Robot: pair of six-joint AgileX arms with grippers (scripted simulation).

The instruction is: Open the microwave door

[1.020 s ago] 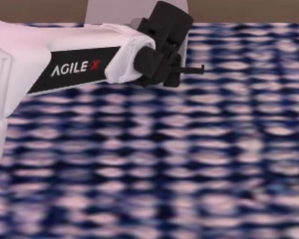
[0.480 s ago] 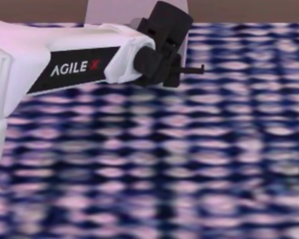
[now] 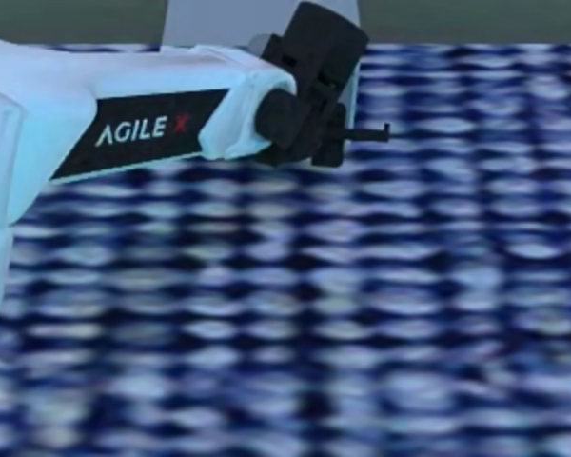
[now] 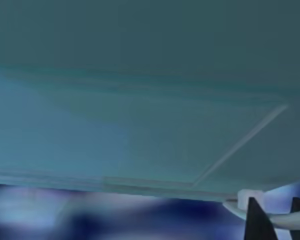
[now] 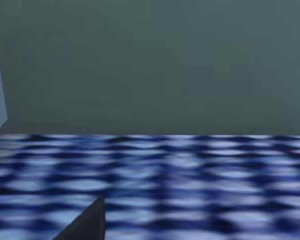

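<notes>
Your left gripper [image 3: 362,133], black and two-fingered, sits at the far edge of the table beside the small boxy light-grey microwave [image 3: 230,21], most of which is cut off by the top view's upper edge. Those fingers look apart in the left wrist view, though the wrist housing covers them from above. The blue-and-white woven-pattern tabletop [image 3: 362,314] fills the rest. In the left wrist view the flat pale microwave door [image 4: 140,140] looms very close, with the dark fingertips [image 4: 255,220] near a small pale knob-like piece at its edge, likely the handle, which would explain the placement. Your right gripper [image 5: 87,222] shows only a dark sliver, apparently parked.
</notes>
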